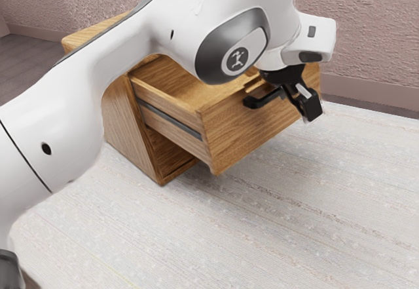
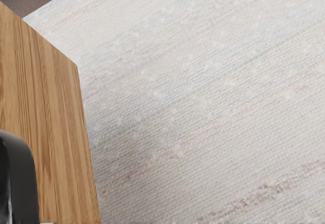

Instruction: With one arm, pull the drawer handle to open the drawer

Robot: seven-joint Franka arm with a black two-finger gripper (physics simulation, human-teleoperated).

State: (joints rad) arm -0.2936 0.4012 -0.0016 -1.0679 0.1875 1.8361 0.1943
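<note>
One drawer (image 1: 245, 128) open, tool (image 1: 302, 100) at its handle (image 1: 260, 99)

a rough pink wall (image 1: 366, 14) (pale baseboard (image 1: 373, 94) below) rises behind the whitish woven tabletop (image 1: 294, 223) and dark floor (image 1: 23, 59).

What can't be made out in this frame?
Drawer interior: exterior view, mostly hidden by the arm.
Cabinet top: exterior view, mostly behind the arm.
Handle far end: exterior view, behind the gripper.
Black shape: wrist view, cut off by the edge, unidentifiable.
</note>
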